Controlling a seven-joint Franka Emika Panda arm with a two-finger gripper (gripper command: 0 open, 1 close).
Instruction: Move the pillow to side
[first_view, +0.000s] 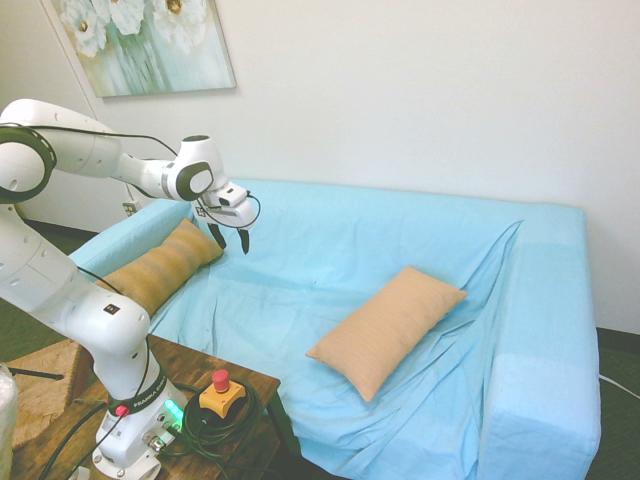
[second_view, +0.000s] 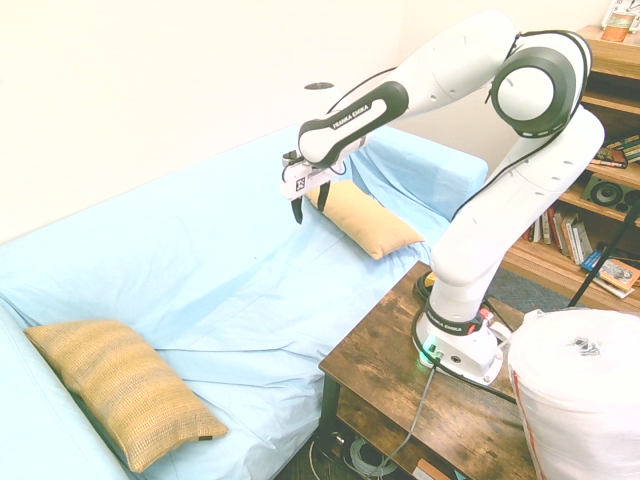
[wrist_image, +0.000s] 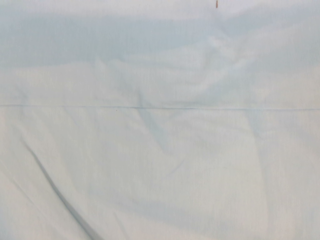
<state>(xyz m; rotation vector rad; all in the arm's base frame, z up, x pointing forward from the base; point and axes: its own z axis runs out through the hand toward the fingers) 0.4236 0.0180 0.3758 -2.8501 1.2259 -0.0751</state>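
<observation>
pillow (first_view: 388, 332) well apart fr. fingers (first_view: 244, 240)

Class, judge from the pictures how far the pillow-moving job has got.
Done: nothing clearly; the peach pillow lies on the seat, short of the sofa arm beyond it.
In hand: nothing; the open pincer hangs over the sofa.
Left: apparently grasping the pillow and shifting it sideways.

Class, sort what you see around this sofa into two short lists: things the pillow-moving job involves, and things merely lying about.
Part of the job:
- peach pillow
- sofa arm with loose folds beside it
- gripper

Just there:
- striped cushion
- flower painting
- books
</observation>
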